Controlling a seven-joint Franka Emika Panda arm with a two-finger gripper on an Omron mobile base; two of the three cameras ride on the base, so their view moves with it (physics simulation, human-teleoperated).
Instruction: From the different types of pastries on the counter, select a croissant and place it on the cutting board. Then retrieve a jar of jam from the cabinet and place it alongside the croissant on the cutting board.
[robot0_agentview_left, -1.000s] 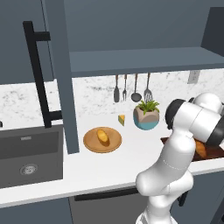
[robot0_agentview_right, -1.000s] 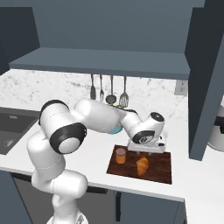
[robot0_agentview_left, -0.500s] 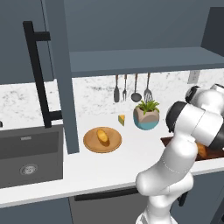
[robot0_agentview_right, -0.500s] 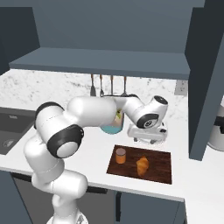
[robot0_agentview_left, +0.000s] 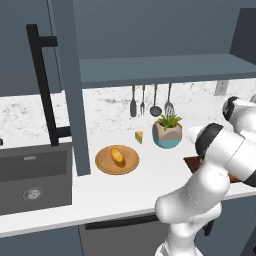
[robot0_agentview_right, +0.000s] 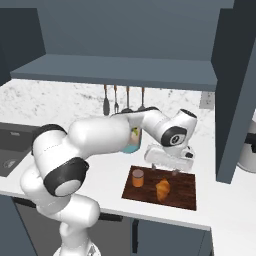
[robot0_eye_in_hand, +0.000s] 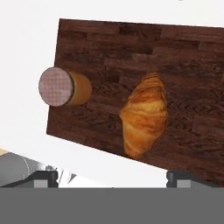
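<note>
Croissant (robot0_eye_in_hand: 144, 114) lies on the board (robot0_eye_in_hand: 192, 57), with the jar (robot0_eye_in_hand: 64, 87) upright just beside it near one edge. I see my gripper (robot0_eye_in_hand: 113, 177) above them, jaws spread wide, holding nothing.

And here's the cutting board (robot0_agentview_right: 182, 195), a dark reddish-brown wooden rectangle lying flat on the white marbled counter (robot0_agentview_right: 225, 212), sitting lower centre-right in the right base view. On it, the croissant (robot0_agentview_right: 162, 189), golden orange-brown and ridged, lies near the board's middle. Just beside it, toward the left end of the board, the jar of jam (robot0_agentview_right: 138, 178) stands upright, a squat orange cylinder with a paler top, apart from the croissant. Over in the left base view, the other pastry (robot0_agentview_left: 118, 156), paler golden-yellow, lies left of centre. The slate cabinet (robot0_agentview_left: 60, 60) fills the upper left, door open.
</note>
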